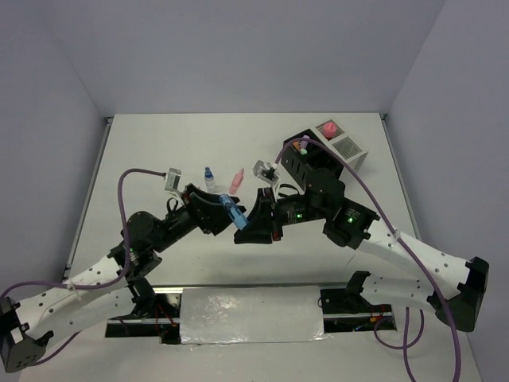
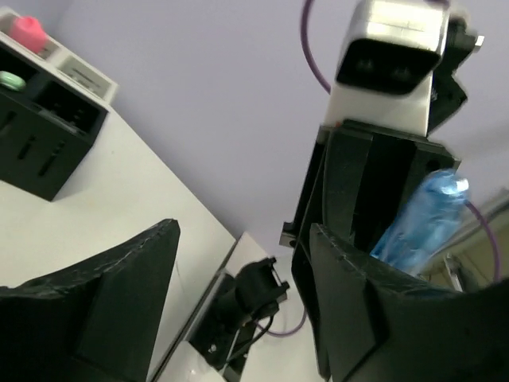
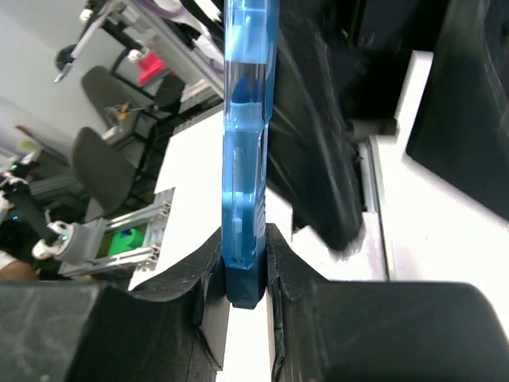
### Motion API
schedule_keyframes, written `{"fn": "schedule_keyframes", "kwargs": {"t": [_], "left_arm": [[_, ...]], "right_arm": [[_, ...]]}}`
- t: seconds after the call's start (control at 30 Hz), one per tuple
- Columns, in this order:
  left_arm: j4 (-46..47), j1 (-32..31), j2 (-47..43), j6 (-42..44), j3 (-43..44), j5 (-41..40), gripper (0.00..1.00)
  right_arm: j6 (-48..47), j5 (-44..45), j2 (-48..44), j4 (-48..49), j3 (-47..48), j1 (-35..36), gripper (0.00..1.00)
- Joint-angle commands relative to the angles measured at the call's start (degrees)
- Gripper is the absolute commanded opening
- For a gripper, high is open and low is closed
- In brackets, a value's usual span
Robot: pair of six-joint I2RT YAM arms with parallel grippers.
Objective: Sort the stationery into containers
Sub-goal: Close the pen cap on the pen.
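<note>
My right gripper point(image 1: 242, 226) point(image 3: 242, 267) is shut on the dark end of a translucent blue stationery item point(image 1: 231, 210) point(image 3: 247, 119) and holds it up over the table middle. My left gripper point(image 1: 215, 208) point(image 2: 245, 232) is open, its jaws wide apart, right beside it. In the left wrist view the blue item point(image 2: 421, 223) shows past my right finger point(image 2: 382, 318), not between the fingers. The black container point(image 1: 306, 165) point(image 2: 40, 151) and white container point(image 1: 348, 148) point(image 2: 83, 76) stand at the back right. A pink piece point(image 1: 327, 128) point(image 2: 28, 32) sits in the white one.
A small blue-capped bottle point(image 1: 209, 179) and a pink item point(image 1: 236, 181) stand on the table behind the grippers. An orange and green-tipped piece point(image 1: 301, 146) sticks up in the black container. The table's near edge carries a foil-covered plate point(image 1: 250, 314).
</note>
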Motion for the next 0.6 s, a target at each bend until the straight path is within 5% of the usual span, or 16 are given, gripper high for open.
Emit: {"fn": "schedule_keyframes", "kwargs": {"t": [0.0, 0.17, 0.37, 0.57], "left_arm": [[-9.17, 0.12, -5.11, 8.66, 4.80, -7.42, 0.81], [-15.79, 0.30, -11.45, 18.95, 5.51, -12.46, 0.88], [-6.05, 0.30, -19.54, 25.47, 2.87, -0.62, 0.89], [-7.08, 0.30, -14.38, 25.83, 9.62, 4.24, 0.90]], "right_arm": [[-3.04, 3.41, -3.95, -1.91, 0.89, -0.23, 0.00], [-1.46, 6.06, -6.16, -2.80, -0.79, -1.29, 0.00], [-0.14, 4.83, -5.55, -0.87, -1.41, -1.46, 0.00], [0.12, -1.15, -3.35, 3.88, -2.46, -1.03, 0.00]]}}
